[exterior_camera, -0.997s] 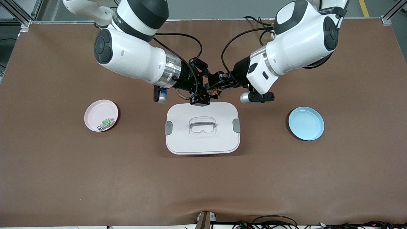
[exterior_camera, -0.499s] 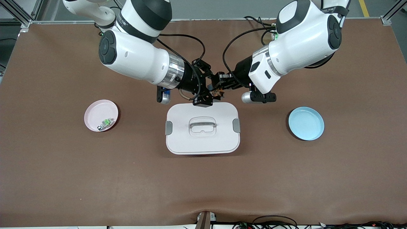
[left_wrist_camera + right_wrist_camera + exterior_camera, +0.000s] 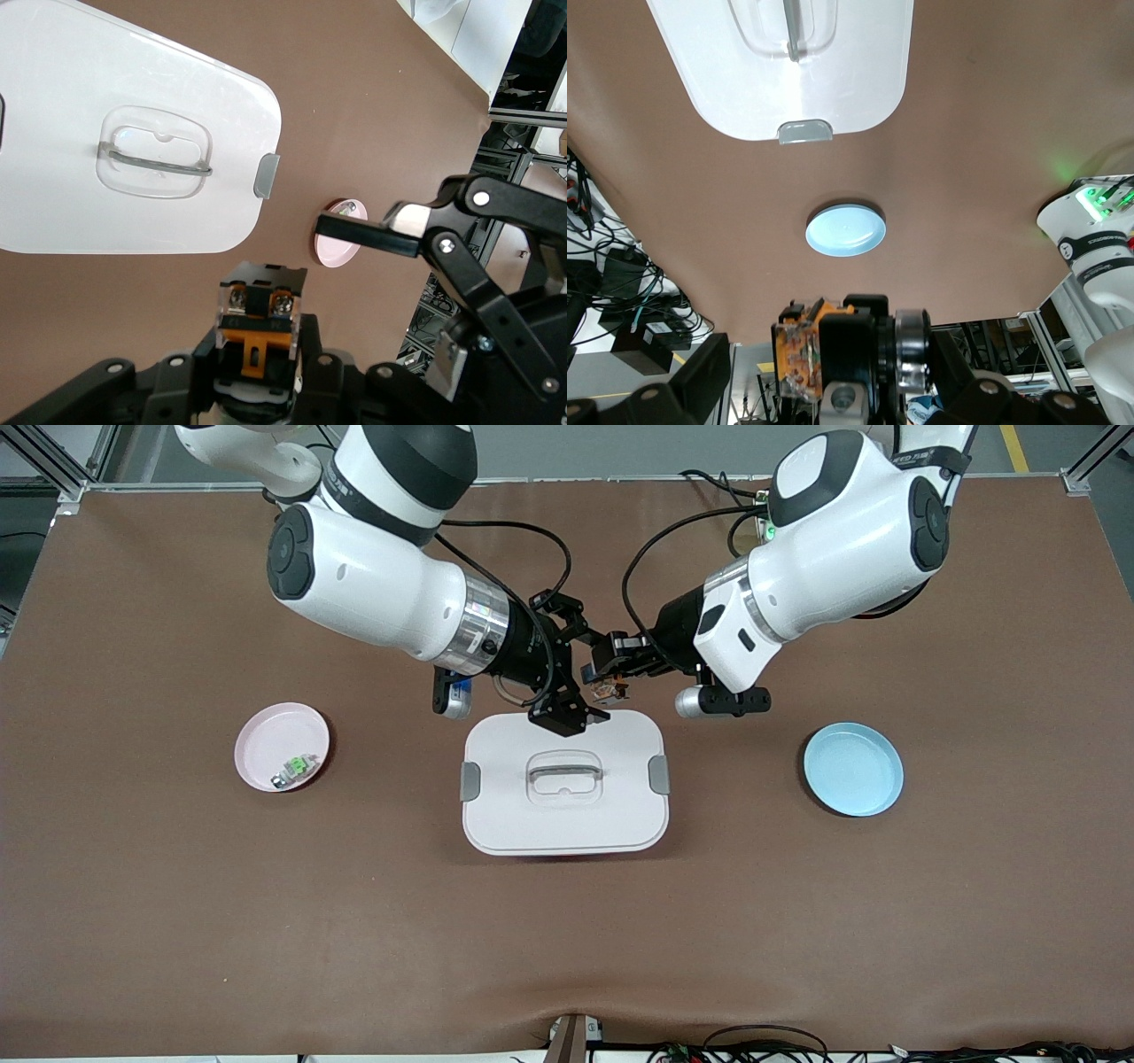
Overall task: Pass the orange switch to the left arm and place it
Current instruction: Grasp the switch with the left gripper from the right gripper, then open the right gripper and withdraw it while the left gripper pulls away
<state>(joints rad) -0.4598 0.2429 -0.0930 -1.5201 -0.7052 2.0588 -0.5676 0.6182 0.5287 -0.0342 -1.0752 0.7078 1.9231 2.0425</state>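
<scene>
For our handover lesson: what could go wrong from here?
1. The left gripper holds the orange switch in the air by the box; a weak grip could drop it.
2. The open right gripper flanks the switch and may knock it when retreating.
3. Its lower finger hangs close to the left gripper and might touch.

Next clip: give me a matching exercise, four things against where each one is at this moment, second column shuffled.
Things:
1. orange switch
2. green component
3. blue plate
4. box

Places or states:
A. lies in the pink plate
B. bare, toward the left arm's end of the table
C. held up in the left gripper, over the box's edge nearest the robots, with the right gripper open beside it
D. mid-table, lid on, between the two plates

Pairs: 1-C, 2-A, 3-B, 4-D
</scene>
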